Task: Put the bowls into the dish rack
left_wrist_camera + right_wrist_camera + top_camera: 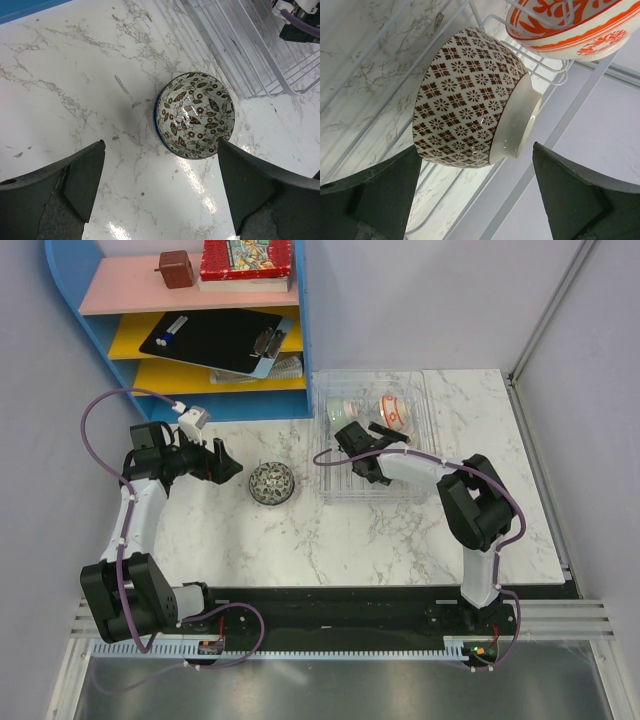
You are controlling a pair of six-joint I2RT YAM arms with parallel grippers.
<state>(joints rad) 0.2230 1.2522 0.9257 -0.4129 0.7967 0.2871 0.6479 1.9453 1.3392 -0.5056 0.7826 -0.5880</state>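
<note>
Inside the dish rack (425,390), bowls (395,412) sit loaded; left of it one leafy bowl (270,483) awaits, with left end effector (160,145) and right end effector (475,147) both spread apart.

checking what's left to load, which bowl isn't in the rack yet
The leaf-patterned bowl, upright on the table in front of the left gripper. The orange bowl, green bowl and brown bowl are all inside the rack.

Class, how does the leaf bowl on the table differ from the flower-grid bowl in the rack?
Leaf bowl stands upright on the table; grid bowl lies tipped in the rack. Leaf bowl shows leaves inside; grid bowl shows small flowers outside. Both are round, brown on white.
</note>
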